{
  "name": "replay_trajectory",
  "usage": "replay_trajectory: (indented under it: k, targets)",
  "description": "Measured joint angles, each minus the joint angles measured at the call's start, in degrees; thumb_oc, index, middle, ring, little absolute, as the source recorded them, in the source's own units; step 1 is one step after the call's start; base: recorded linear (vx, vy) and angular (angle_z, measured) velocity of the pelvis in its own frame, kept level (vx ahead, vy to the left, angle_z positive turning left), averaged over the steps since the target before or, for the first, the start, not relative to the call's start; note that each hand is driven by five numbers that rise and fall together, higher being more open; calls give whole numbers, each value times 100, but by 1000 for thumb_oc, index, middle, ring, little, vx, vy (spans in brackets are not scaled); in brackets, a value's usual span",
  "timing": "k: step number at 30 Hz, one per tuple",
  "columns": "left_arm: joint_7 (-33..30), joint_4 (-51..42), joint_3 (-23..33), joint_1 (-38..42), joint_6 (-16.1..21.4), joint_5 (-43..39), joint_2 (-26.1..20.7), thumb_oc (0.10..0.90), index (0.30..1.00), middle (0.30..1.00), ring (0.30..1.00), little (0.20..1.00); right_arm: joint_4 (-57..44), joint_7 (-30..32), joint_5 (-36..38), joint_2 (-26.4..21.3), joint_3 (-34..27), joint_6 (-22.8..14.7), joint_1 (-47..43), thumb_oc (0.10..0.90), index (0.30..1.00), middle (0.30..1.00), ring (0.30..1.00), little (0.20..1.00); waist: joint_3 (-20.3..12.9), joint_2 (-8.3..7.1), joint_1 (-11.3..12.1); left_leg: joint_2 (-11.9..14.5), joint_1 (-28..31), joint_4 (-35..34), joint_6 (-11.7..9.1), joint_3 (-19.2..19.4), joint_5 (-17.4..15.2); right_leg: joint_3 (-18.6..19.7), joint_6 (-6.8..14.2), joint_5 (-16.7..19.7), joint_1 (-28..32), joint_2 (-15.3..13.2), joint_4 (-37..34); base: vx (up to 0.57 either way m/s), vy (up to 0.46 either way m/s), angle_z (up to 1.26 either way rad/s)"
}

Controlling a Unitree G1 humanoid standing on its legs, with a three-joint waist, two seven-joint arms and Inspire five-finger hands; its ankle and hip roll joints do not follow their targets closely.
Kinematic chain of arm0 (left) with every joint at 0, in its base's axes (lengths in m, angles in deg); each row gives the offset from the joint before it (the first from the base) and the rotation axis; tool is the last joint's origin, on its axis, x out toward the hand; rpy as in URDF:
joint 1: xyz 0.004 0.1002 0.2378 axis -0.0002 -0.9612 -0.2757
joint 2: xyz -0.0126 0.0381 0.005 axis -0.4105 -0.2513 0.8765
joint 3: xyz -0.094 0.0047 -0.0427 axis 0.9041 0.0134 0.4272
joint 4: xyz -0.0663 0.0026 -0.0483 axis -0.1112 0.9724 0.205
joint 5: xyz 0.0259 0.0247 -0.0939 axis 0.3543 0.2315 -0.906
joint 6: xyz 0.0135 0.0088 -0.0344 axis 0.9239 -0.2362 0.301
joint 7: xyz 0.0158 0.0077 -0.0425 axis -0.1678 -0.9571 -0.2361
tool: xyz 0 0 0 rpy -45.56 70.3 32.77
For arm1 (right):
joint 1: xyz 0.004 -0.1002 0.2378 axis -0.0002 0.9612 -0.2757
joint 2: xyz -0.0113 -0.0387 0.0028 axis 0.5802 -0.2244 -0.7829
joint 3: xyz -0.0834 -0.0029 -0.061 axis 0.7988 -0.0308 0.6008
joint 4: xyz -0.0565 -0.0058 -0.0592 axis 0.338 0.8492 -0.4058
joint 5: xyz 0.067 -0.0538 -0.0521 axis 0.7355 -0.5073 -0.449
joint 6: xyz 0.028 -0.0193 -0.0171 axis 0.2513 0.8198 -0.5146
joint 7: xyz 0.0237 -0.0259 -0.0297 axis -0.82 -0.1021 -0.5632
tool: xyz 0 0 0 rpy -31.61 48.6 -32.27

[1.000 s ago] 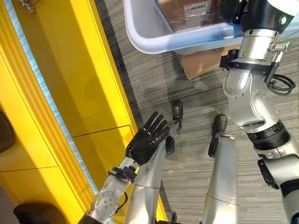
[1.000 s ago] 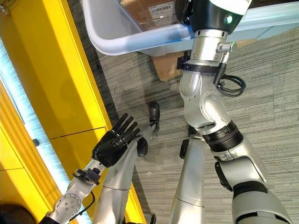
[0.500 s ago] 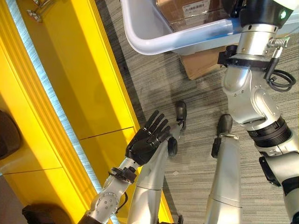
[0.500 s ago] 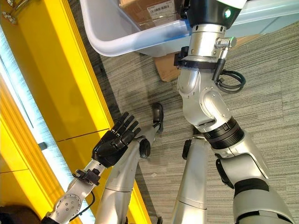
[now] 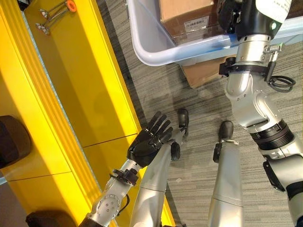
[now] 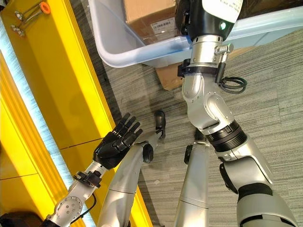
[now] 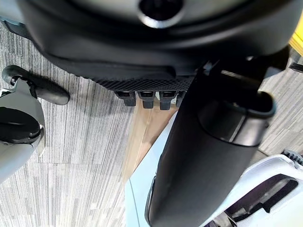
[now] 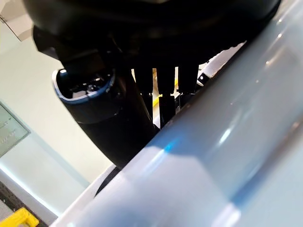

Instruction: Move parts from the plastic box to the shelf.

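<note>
1. Pale blue-grey plastic box (image 5: 142, 45): stands on the grey striped carpet floor (image 5: 199, 109) at the far side of the scene, rounded rim towards the robot.
2. Brown cardboard carton with a white label (image 6: 149, 16): lies inside the box, against its near wall.
3. Second brown cardboard piece (image 5: 203, 73): on the floor, partly beneath the box's near edge.
4. Yellow shelf (image 5: 71, 94): runs along the robot's left side, with flat yellow boards and a ridged front edge.
5. Metal bolt-like parts with an orange cap (image 5: 54, 14): lie on the shelf at its far end, well apart from the box.
6. Left hand (image 5: 149, 142): dark, held over the shelf's edge, fingers straight and spread, palm bare, grasping nothing.
7. Right hand (image 6: 187, 14): dark, reaches over the box's near rim beside the carton; its fingers hang down behind the wall in the right wrist view, and whether they grasp anything cannot be told.
</note>
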Motion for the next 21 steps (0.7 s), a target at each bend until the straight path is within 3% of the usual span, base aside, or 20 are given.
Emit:
replay_trajectory:
  k: [5, 17, 21]
  targets:
    - [0, -38, 5, 3, -26, -5, -4, 900, 1000, 1000, 1000, 1000, 190, -336, 439, 2, -30, -265, 326, 400, 300, 300, 300, 300, 0, 0, -23, 11, 507, -206, -26, -26, -2, -47, 28, 24, 542, 11, -308, -56, -81, -5]
    - [12, -234, 330, 15, -182, -49, -22, 900, 1000, 1000, 1000, 1000, -126, -1120, 428, 191, 242, -494, 1320, 400, 300, 300, 300, 300, 13, -19, -183, 87, 1649, -694, -34, -200, 35, -276, 218, 179, 1822, 96, -1032, -60, -85, -3]
    - [6, -329, 527, 11, -363, -50, -22, 900, 1000, 1000, 1000, 1000, -488, -1476, 428, 322, 598, -526, 1602, 400, 300, 300, 300, 300, 105, -153, -316, 157, 2124, -855, -69, -219, 35, -288, 193, 223, 2290, 172, -1232, -43, -102, -8]
